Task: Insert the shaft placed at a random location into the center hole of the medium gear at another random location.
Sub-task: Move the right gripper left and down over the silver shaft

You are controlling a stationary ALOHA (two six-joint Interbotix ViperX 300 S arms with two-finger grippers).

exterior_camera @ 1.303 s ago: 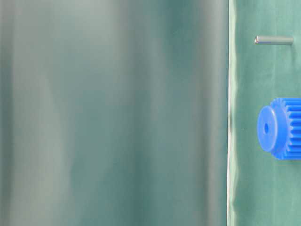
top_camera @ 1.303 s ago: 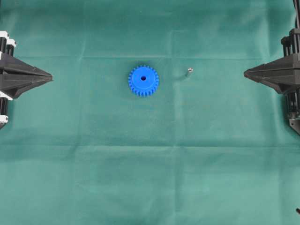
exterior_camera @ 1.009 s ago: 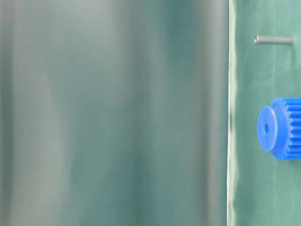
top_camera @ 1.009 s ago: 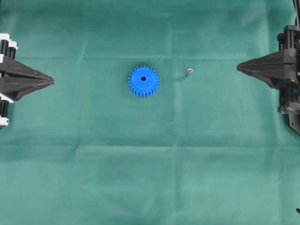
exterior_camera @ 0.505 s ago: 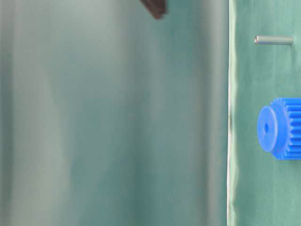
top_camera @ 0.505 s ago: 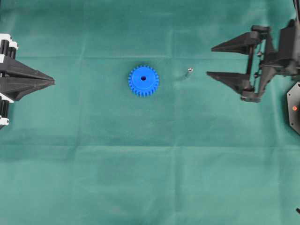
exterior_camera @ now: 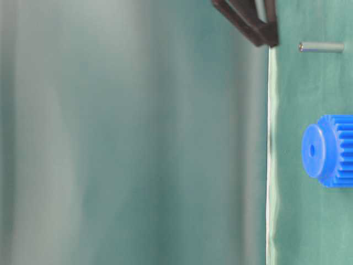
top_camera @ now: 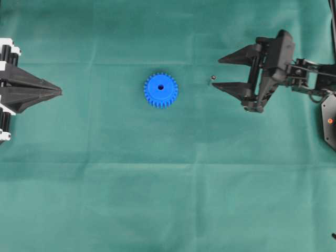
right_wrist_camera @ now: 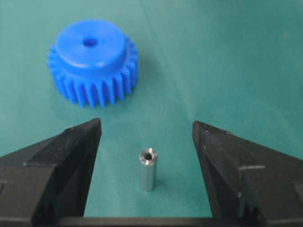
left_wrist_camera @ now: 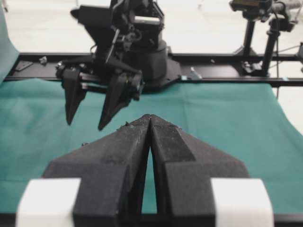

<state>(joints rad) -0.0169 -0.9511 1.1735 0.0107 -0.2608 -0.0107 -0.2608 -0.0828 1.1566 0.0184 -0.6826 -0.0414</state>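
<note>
The medium gear (top_camera: 160,90) is bright blue and lies flat on the green cloth, its center hole (top_camera: 160,87) facing up. The shaft (top_camera: 213,79), a small silvery pin, stands upright to the gear's right. My right gripper (top_camera: 217,73) is open, and its fingertips reach level with the shaft. In the right wrist view the shaft (right_wrist_camera: 147,169) stands untouched between the wide-apart fingers of the right gripper (right_wrist_camera: 146,123), with the gear (right_wrist_camera: 92,61) beyond it. My left gripper (top_camera: 60,92) is shut and empty at the far left, its tips (left_wrist_camera: 150,117) pressed together.
Green cloth (top_camera: 168,189) covers the whole table. The table-level view shows the gear (exterior_camera: 328,150), the shaft (exterior_camera: 321,47) and a dark finger (exterior_camera: 248,19) of the right gripper at the top. A black arm base (top_camera: 329,121) sits at the right edge.
The right gripper went from shut to open and moved left from the table's right edge until its fingers flank the shaft. Left gripper, gear and shaft have not moved.
</note>
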